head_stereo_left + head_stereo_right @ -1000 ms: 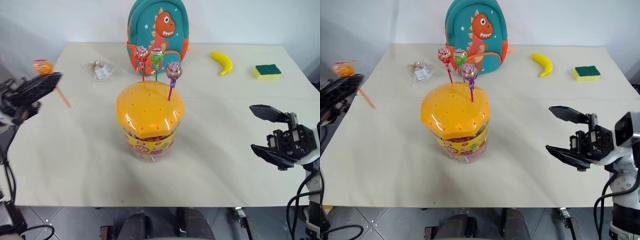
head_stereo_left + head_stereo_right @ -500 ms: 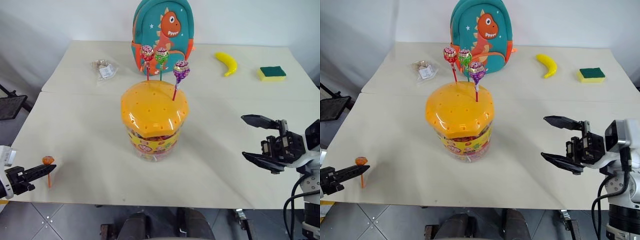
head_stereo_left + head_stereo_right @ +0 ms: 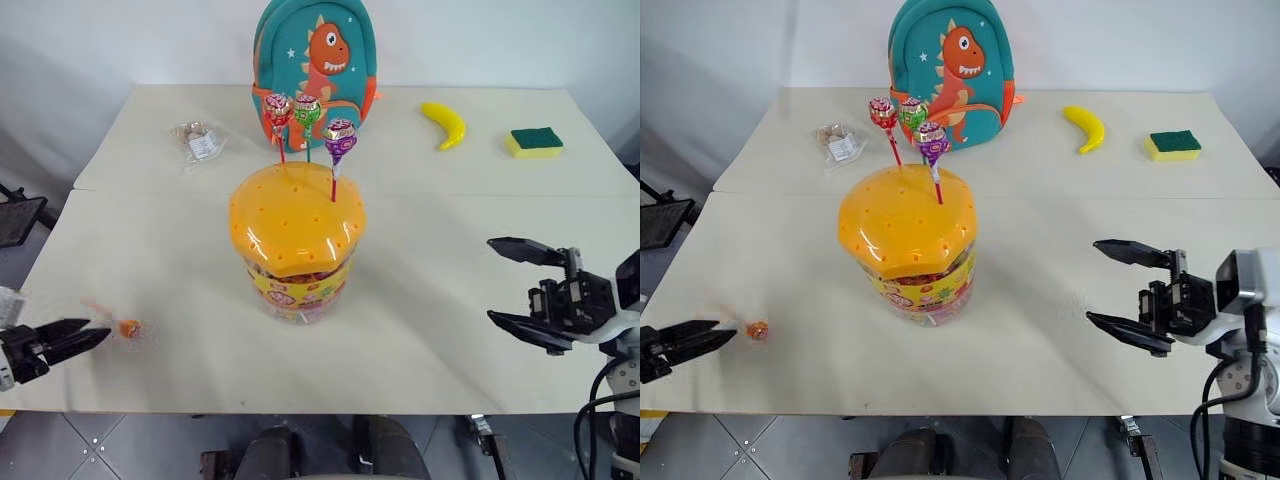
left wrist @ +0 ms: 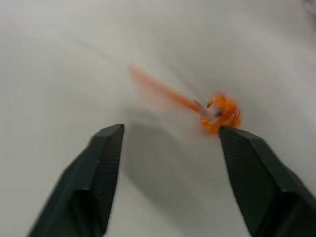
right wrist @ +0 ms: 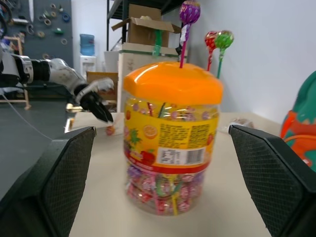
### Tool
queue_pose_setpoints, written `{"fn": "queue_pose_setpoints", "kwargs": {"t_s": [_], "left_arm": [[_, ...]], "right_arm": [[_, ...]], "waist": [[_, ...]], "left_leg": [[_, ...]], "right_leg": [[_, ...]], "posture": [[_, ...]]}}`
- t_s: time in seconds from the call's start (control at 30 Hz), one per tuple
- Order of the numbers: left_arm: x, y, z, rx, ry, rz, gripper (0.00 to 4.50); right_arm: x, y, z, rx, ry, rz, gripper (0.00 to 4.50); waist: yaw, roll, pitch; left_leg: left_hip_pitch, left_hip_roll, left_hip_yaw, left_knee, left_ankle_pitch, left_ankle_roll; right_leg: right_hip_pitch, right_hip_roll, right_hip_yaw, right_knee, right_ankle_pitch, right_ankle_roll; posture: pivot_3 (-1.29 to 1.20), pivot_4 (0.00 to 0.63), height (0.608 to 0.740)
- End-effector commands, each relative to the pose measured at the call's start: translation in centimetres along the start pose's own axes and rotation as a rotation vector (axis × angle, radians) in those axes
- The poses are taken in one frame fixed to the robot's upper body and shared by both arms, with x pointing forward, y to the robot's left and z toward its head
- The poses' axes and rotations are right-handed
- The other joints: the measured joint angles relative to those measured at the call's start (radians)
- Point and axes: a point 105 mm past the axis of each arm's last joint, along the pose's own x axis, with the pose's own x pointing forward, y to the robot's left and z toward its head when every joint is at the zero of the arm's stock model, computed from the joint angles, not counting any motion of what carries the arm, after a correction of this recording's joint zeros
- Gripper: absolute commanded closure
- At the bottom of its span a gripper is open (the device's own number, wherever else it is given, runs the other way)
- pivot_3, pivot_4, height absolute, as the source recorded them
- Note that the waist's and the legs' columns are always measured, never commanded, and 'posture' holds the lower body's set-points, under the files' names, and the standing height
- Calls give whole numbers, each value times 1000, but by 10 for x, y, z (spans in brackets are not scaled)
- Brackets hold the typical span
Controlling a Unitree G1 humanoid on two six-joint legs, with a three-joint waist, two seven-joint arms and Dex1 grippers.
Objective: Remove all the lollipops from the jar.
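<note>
Lollipops on the lid: three, red point(image 3: 278, 106), green point(image 3: 307, 110) and purple point(image 3: 339, 134), all standing up on sticks stuck in the lid's holes.
Loose lollipop: one, the orange lollipop point(image 3: 128, 328), lying on the table near its front left edge, just past the left gripper's tips. Blurry, stick pointing away from the candy ball.
Jar point(image 3: 297, 245): one, big and clear, in the middle of the table point(image 3: 450, 250), with a bumpy orange lid point(image 3: 296, 218) full of small holes. More wrapped sweets seen inside through the wall.
Label on the jar: bright yellow with fruit pictures and small print, too tiny to read.
Left gripper point(image 3: 75, 336): low at the table's front left edge, two black fingers parted, nothing between them.
Right gripper point(image 3: 528, 296): at the right side of the table, well apart from the jar, fingers spread wide with nothing in them.
Other things at the back: one dinosaur backpack point(image 3: 315, 62), one banana point(image 3: 445, 124), one sponge point(image 3: 533, 142), one small clear packet point(image 3: 198, 140).
Left wrist view: close look at the orange lollipop on the table, between and beyond the two finger tips, touching neither as far as can be told.
Right wrist view: jar from the side, label and barcode facing, left gripper beyond it beside the orange candy, plus shelves and boxes far behind.
</note>
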Motion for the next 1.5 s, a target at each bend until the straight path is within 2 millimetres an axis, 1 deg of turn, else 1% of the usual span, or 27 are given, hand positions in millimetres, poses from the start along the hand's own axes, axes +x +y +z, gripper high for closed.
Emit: {"fn": "queue_pose_setpoints", "kwargs": {"t_s": [0.03,0.07,0.1,0.13,0.17,0.2,0.23,0.27,0.3,0.33,0.4,0.43,0.47,0.5,0.57,0.63,0.73,0.77,0.87,0.97,1.0,1.13,1.17,1.23,1.37,1.47,1.5], "left_arm": [[-14,-6,51,230,-76,-80,1347],[0,-17,78,265,-169,-151,1347],[9,-26,96,284,-234,-205,1007],[25,-41,115,315,-301,-283,841],[41,-56,132,338,-360,-353,553],[49,-64,141,352,-387,-392,282],[64,-78,154,364,-441,-452,38],[81,-95,170,351,-505,-538,38],[94,-109,182,346,-536,-605,38],[103,-120,190,344,-550,-648,38],[119,-130,200,339,-568,-682,38],[132,-137,206,346,-572,-689,38],[147,-150,213,321,-575,-740,38],[157,-161,219,323,-586,-778,38],[169,-176,225,318,-573,-831,38],[175,-183,227,311,-542,-853,38],[188,-195,227,325,-487,-877,652],[191,-199,226,327,-462,-891,885],[195,-202,227,312,-432,-902,1863],[189,-203,225,315,-404,-940,2786],[187,-201,225,317,-395,-939,3162],[183,-196,226,319,-393,-926,4374],[180,-195,227,322,-394,-929,4476],[178,-194,230,321,-402,-927,4476],[165,-191,258,261,-556,-905,4476],[147,-180,274,196,-671,-888,4476],[138,-171,278,160,-707,-873,4476]], "right_arm": [[-2,-3,13,-67,0,-18,0],[-1,-3,16,-73,-6,-26,0],[-1,-4,18,-77,-9,-32,0],[1,-5,21,-85,-21,-43,0],[2,-6,24,-91,-30,-50,0],[3,-7,26,-94,-35,-54,0],[5,-9,30,-103,-48,-64,0],[7,-11,35,-116,-63,-74,0],[8,-12,40,-129,-72,-81,0],[9,-13,43,-136,-78,-86,0],[11,-15,48,-145,-91,-100,0],[11,-15,51,-152,-95,-107,0],[12,-14,54,-160,-94,-113,0],[12,-13,55,-165,-92,-117,0],[12,-11,56,-168,-87,-124,0],[13,-10,56,-170,-84,-130,0],[12,-7,57,-185,-81,-155,0],[11,-5,57,-187,-81,-162,0],[11,-3,57,-192,-82,-173,0],[10,-1,57,-197,-83,-187,0],[9,0,57,-198,-82,-192,0],[7,0,56,-196,-78,-198,0],[7,0,55,-194,-78,-199,0],[6,-1,54,-192,-77,-202,0],[6,-5,51,-185,-80,-203,0],[7,-8,49,-179,-88,-197,0],[8,-8,49,-177,-93,-195,0]], "waist": [[3,-1,0],[5,-1,0],[16,0,0],[23,0,0],[27,0,0],[32,1,0],[29,1,0],[28,2,-1],[30,1,0],[29,0,1],[23,-2,1],[17,-3,1],[17,-3,2],[18,-3,2],[23,-3,2],[23,-3,2],[25,-3,2],[27,-3,2],[28,-4,2],[28,-4,2],[28,-4,2],[28,-4,2],[27,-4,2],[28,-4,2],[27,-5,3],[27,-6,3],[27,-6,3]], "left_leg": [[0,0,0,0,0,0],[0,0,-1,0,0,0],[0,-1,-1,0,0,0],[0,-2,-2,0,1,2],[-2,-3,-2,2,1,2],[-2,-4,-2,2,1,3],[-1,-5,-2,4,1,4],[-2,-5,-2,4,1,5],[-2,-6,-1,4,2,6],[-2,-8,-1,6,3,7],[-3,-10,2,7,4,9],[-3,-10,4,7,4,9],[-3,-10,5,6,3,9],[-3,-10,5,6,3,10],[-4,-10,5,7,4,10],[-4,-10,6,7,4,11],[-4,-9,8,7,4,10],[-4,-8,8,7,4,10],[-4,-8,8,8,4,11],[-4,-9,8,8,4,11],[-4,-9,8,8,4,11],[-4,-8,7,8,4,11],[-4,-8,7,8,4,11],[-4,-8,7,8,4,11],[-5,-8,7,8,4,11],[-5,-8,7,8,4,11],[-5,-8,7,8,4,11]], "right_leg": [[0,0,-1,0,0,0],[0,0,-1,0,0,0],[0,-1,-1,0,0,0],[1,-4,-2,1,0,0],[0,-4,-3,1,0,1],[1,-5,-4,2,1,2],[2,-6,-4,4,2,3],[2,-6,-4,5,2,4],[3,-6,-4,5,3,6],[2,-6,-5,8,4,7],[1,-1,-8,8,5,9],[1,2,-9,8,6,10],[1,3,-8,7,6,11],[1,4,-8,5,6,12],[1,4,-9,2,7,13],[1,5,-8,1,8,14],[1,6,-7,1,8,14],[1,6,-7,1,8,14],[1,6,-6,1,8,15],[1,6,-6,1,8,15],[1,6,-6,1,8,15],[1,6,-6,0,8,15],[1,6,-6,0,8,15],[1,6,-6,0,8,15],[1,6,-6,0,8,15],[1,6,-6,0,8,15],[1,5,-6,0,8,15]], "posture": [[0,150,740],[0,150,740],[0,150,740],[0,150,740],[0,150,740],[0,150,740],[0,150,740],[0,150,740],[0,150,740],[0,150,740],[0,150,740],[0,150,740],[0,150,740],[0,150,740],[0,150,740],[0,150,740],[0,150,740],[0,150,740],[0,150,740],[0,150,740],[0,150,740],[0,150,740],[0,150,740],[0,150,740],[0,150,740],[0,150,740],[0,150,740]]}}
